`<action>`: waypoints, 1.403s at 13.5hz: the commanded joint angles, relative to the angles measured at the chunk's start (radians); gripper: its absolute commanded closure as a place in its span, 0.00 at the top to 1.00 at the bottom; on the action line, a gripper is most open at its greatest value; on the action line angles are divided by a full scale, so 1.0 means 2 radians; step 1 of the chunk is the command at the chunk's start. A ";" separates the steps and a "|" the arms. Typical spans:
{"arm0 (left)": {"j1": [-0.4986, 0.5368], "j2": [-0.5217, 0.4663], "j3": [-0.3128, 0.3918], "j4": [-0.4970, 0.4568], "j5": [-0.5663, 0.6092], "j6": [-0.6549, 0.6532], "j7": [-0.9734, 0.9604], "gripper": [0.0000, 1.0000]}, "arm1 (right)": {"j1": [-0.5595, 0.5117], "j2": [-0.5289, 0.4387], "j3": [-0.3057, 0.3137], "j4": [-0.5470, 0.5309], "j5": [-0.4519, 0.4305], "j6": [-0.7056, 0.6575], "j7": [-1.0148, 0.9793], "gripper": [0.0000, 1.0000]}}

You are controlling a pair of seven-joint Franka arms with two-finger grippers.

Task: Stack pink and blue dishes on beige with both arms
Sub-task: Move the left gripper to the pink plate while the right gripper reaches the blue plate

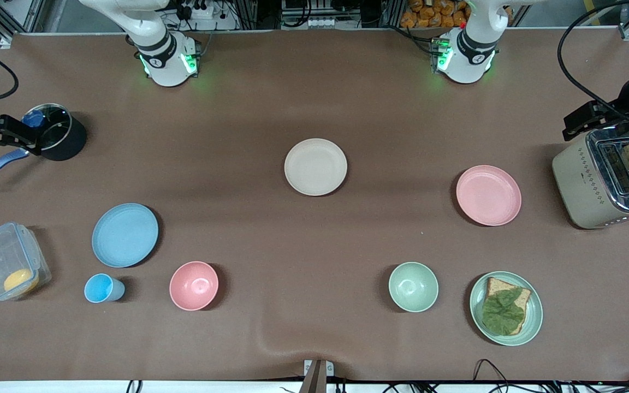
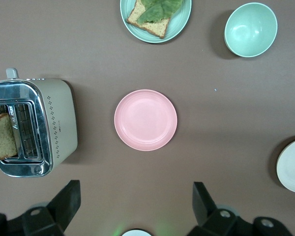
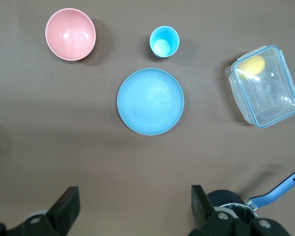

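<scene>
The cream-beige plate [image 1: 315, 166] lies mid-table with nothing on it. The pale pink plate [image 1: 488, 195] [image 2: 145, 119] sits toward the left arm's end, beside the toaster. The light blue plate [image 1: 125, 234] [image 3: 150, 101] lies toward the right arm's end, nearer the front camera. My left gripper [image 2: 135, 204] hangs high and open over the brown cloth, between the pink plate and its arm's base. My right gripper [image 3: 133, 206] is also high and open, over cloth between the blue plate and its arm's base. Neither holds anything.
A toaster [image 1: 604, 180] with bread stands at the left arm's end. A black pot [image 1: 55, 131] and a clear container [image 1: 9, 262] sit at the right arm's end. Near the front camera are a blue cup [image 1: 101, 287], pink bowl [image 1: 194, 285], green bowl [image 1: 413, 286] and green plate [image 1: 533, 319] with bread.
</scene>
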 commanded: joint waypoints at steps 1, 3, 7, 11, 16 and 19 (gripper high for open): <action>0.001 -0.002 0.000 0.003 -0.005 -0.004 0.011 1.00 | -0.008 -0.007 0.005 -0.006 0.003 0.001 -0.006 1.00; 0.001 0.000 0.000 0.003 -0.005 -0.004 0.010 1.00 | -0.008 -0.007 0.005 -0.006 0.003 0.001 -0.006 1.00; 0.003 0.004 0.000 -0.021 -0.005 -0.007 0.012 1.00 | -0.008 -0.007 0.005 -0.006 0.003 0.001 -0.006 1.00; 0.031 -0.010 0.000 -0.172 0.003 0.116 0.011 1.00 | -0.015 0.000 0.004 -0.002 0.001 -0.002 -0.007 1.00; 0.095 0.032 -0.003 -0.322 0.004 0.319 0.051 1.00 | -0.036 0.030 0.004 0.007 -0.001 0.007 -0.051 1.00; 0.134 0.090 -0.004 -0.337 -0.017 0.335 0.055 1.00 | -0.061 0.077 0.004 0.008 -0.001 0.033 -0.051 1.00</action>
